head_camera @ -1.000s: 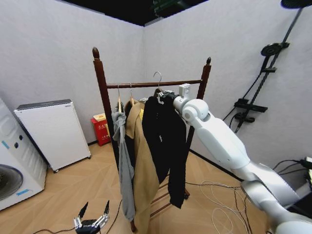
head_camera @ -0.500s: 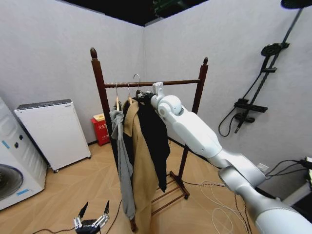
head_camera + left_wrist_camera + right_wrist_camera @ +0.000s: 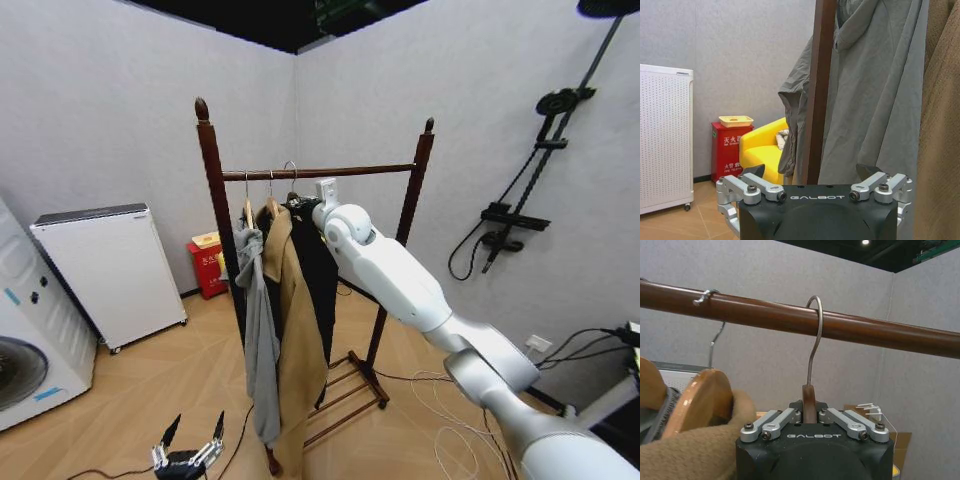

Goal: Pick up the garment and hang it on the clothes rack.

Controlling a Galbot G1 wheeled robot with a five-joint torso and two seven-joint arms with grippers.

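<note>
The clothes rack point(image 3: 318, 172) stands ahead, its bar point(image 3: 865, 330) crossing the right wrist view. The black garment point(image 3: 322, 285) hangs from it beside the tan coat, and its metal hook point(image 3: 816, 325) sits over the bar. My right gripper point(image 3: 810, 412) is just below the bar, shut on the hanger's wooden neck point(image 3: 809, 397); in the head view it point(image 3: 300, 204) reaches in at the garment's collar. My left gripper point(image 3: 187, 455) hangs low near the floor, open and empty, and faces the rack's post point(image 3: 820, 90) with open fingers point(image 3: 747, 182).
A grey hooded top point(image 3: 258, 330) and a tan coat point(image 3: 292, 340) hang left of the black garment. A white appliance point(image 3: 110, 275), a red box point(image 3: 207, 265) and a washing machine point(image 3: 25, 370) line the left wall. Cables point(image 3: 450, 420) lie on the floor at right.
The right arm carried the black garment left along the bar toward the tan coat. The hook, above the bar before, now rests on it. The left gripper is unmoved.
</note>
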